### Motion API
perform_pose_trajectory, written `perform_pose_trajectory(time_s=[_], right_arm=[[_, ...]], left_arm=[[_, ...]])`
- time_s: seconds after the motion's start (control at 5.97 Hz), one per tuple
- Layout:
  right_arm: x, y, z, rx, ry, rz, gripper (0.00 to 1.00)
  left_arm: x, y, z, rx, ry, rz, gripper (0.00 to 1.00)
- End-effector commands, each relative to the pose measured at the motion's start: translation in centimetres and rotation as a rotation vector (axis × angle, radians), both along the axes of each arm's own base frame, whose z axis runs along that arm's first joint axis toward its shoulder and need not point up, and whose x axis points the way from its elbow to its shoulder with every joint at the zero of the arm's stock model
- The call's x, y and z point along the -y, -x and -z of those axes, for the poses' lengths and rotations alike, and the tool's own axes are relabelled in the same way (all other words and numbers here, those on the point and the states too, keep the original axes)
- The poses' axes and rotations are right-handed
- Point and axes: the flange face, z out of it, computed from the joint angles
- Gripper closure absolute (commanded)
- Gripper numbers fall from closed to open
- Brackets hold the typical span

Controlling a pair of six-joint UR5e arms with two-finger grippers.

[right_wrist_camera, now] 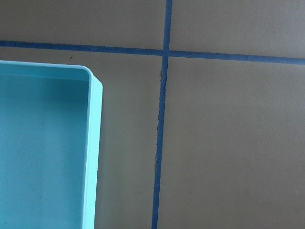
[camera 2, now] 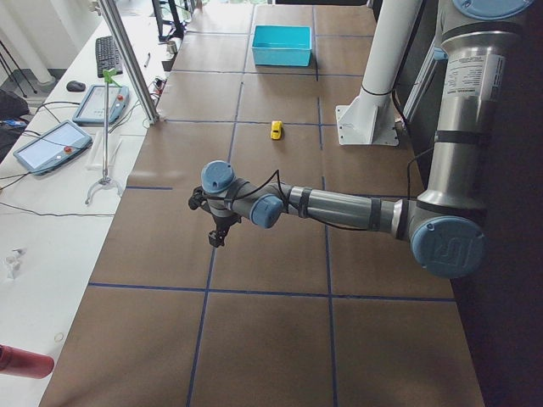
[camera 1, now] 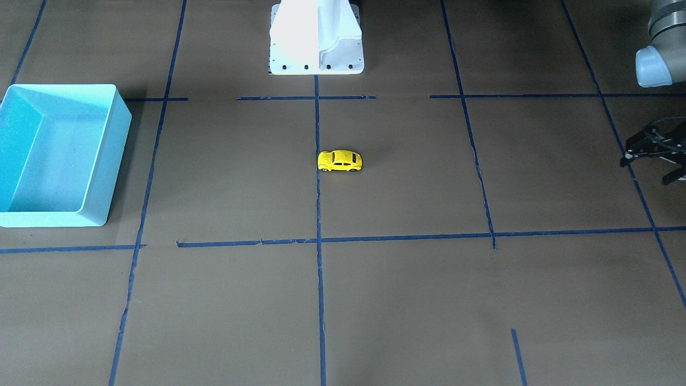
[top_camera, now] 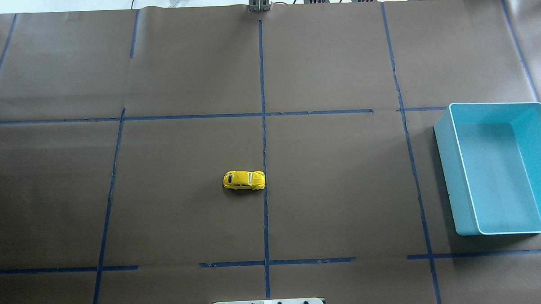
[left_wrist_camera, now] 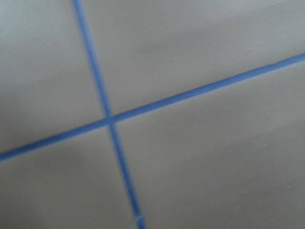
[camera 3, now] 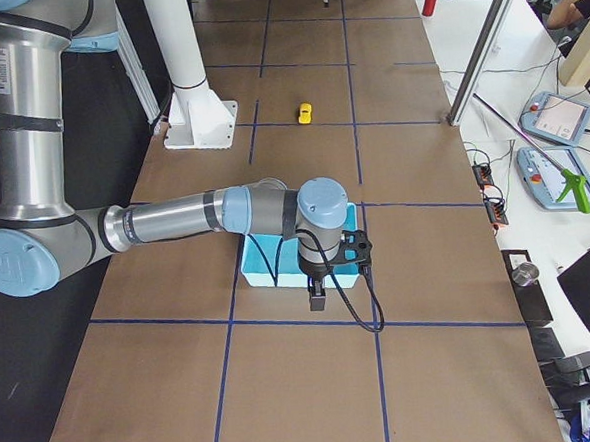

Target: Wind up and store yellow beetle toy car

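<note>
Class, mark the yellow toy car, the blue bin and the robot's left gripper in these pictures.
yellow toy car (top_camera: 244, 180): overhead view, on its roof.
blue bin (top_camera: 455, 177): overhead view, on its outer side wall.
left gripper (camera 1: 646, 170): front-facing view, midway between its fingertips.

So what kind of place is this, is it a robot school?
Most likely a robotics lab. The robot's left arm and right arm reach over a table gridded with blue tape, and control tablets with cables sit on the white bench beside it.
</note>
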Motion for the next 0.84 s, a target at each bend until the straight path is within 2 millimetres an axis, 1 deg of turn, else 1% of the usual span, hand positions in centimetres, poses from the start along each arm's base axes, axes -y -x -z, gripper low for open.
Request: perform_pose_trajectory(time_s=[0.0, 0.17, 0.34, 0.5, 0.67], right_arm=[[0.0, 0.0, -0.3, 0.001, 0.004, 0.001, 0.00], [0.0, 0.0, -0.3, 0.001, 0.005, 0.000, 0.00], [0.0, 0.0, -0.3, 0.001, 0.004, 0.001, 0.00], [0.0, 0.0, -0.3, 0.001, 0.004, 0.001, 0.00], [0.0, 0.0, -0.3, 0.001, 0.004, 0.001, 0.00]], left_arm=[[0.2, -8.6, 6.7, -0.045, -0.119, -0.139, 0.00], [-0.7, -13.0, 10.8, -0.083, -0.187, -0.212, 0.00], [-1.0, -18.3, 16.7, -0.138, -0.273, -0.288, 0.00], [-4.4, -26.1, 20.5, -0.186, -0.315, -0.417, 0.00], [-6.2, -31.0, 24.4, -0.214, -0.358, -0.479, 0.00]])
